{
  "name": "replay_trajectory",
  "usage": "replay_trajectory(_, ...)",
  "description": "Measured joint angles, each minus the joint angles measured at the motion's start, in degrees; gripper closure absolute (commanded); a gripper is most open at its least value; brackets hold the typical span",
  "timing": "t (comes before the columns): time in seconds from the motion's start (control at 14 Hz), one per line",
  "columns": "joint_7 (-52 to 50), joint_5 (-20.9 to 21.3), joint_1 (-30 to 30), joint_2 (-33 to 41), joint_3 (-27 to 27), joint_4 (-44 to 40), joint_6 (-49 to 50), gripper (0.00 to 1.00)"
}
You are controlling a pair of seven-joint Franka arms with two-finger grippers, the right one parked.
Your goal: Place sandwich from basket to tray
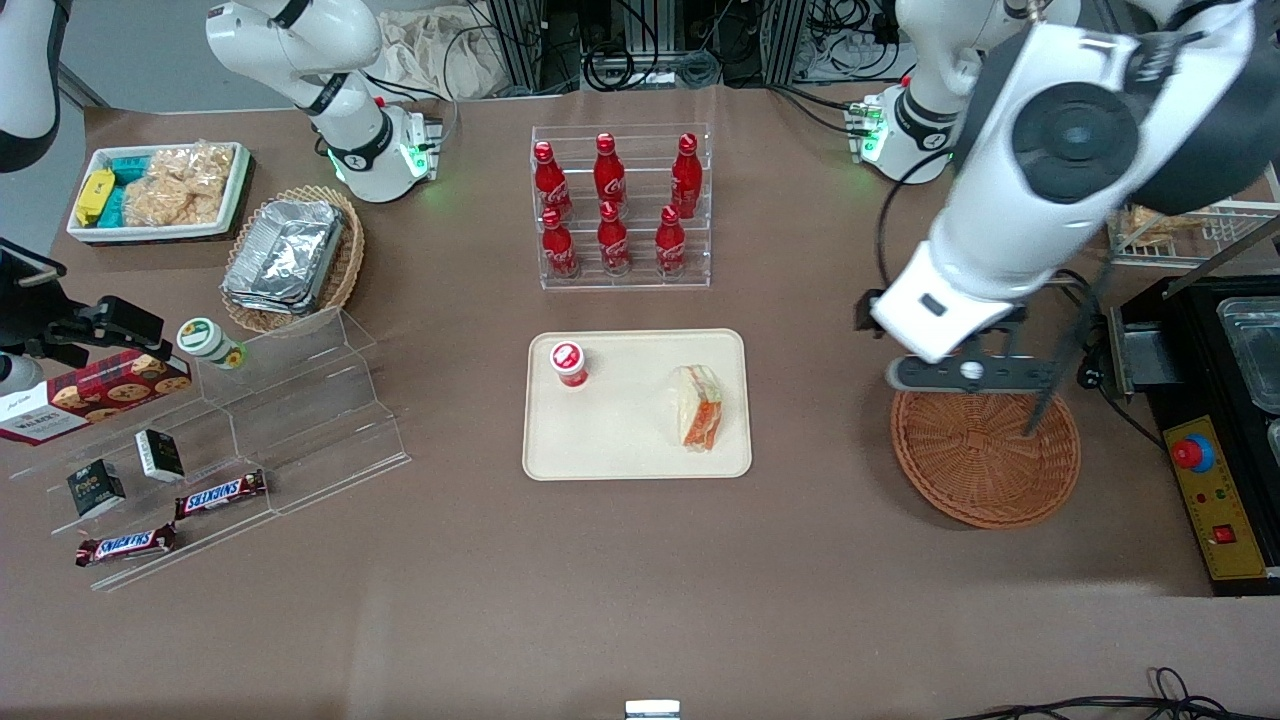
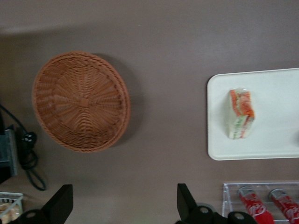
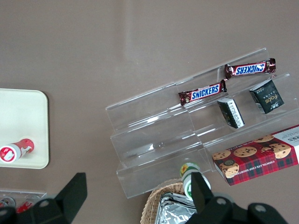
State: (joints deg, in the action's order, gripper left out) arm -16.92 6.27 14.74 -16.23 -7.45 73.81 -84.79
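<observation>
Closest in, the round orange-brown wicker basket [image 1: 985, 458] sits empty on the brown table, nothing left in its weave. The clear-wrapped triangular sandwich [image 1: 698, 407] lies flat on the beige rectangular tray [image 1: 636, 450], apart from a small red-capped cup [image 1: 569, 363]. The gripper [image 2: 125, 205] hangs above the table beside the basket, fingers spread wide and holding nothing. The placing looks done; probably only the arm's retreat remains.
</observation>
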Motion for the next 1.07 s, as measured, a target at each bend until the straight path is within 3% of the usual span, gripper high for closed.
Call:
replay_trajectory(0.43,9.29,-2.21,-9.59,5.00,-0.01,6.52,-2.59,0.00)
replay_trajectory(0.71,11.21,-2.18,-11.95,10.36,0.01,12.87,-4.31,0.00)
replay_trajectory(1.07,16.21,-2.24,-16.93,11.33,0.07,13.65,-4.33,0.00)
